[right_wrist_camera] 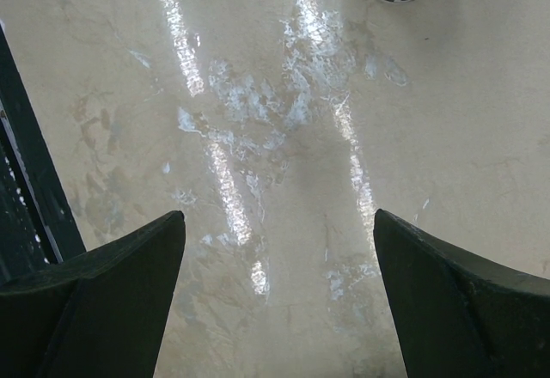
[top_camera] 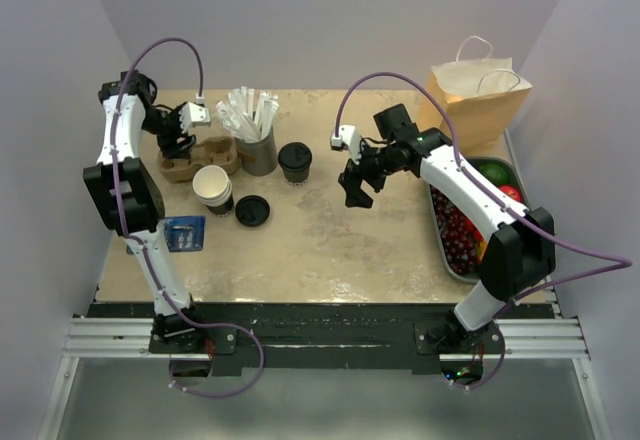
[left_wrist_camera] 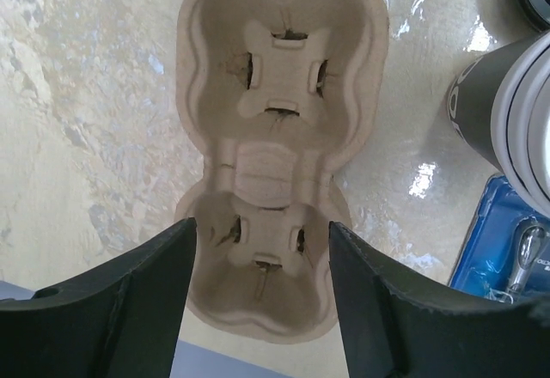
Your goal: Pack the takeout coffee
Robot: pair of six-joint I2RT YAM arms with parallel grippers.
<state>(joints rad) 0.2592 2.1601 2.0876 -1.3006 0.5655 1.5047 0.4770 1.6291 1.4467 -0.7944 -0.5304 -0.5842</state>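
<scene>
**mugwatcher:** So where's the takeout coffee [top_camera: 295,160] sitting?

**tabletop_tim:** It's upright with its lid on, around the middle of the table [top_camera: 330,250] and toward the far edge. It's just right of the grey holder [top_camera: 257,150] stuffed with white wrapped sticks. Nothing is touching it. In the right wrist view only its bottom edge peeks in at the top.

**mugwatcher:** And the claws?

**tabletop_tim:** The right claw [top_camera: 355,192] is to the right of the cup and clear of it. Its jaws are spread wide, with only bare table between them.

The left claw [left_wrist_camera: 262,232] is over by the far left corner. It's partway open, and its two fingers hover above one end of the pulp cup carrier [left_wrist_camera: 279,94]. From the wrist view the fingers line up with the carrier's sides, but they're not actually pinching it.

**mugwatcher:** Other stuff nearby?

**tabletop_tim:** A stack of lidless cups [top_camera: 213,188] stands just in front of the carrier, with a loose lid [top_camera: 252,210] to its right. There's a blue packet [top_camera: 185,233] near the left edge and a paper bag [top_camera: 480,95] in the far right corner.
</scene>
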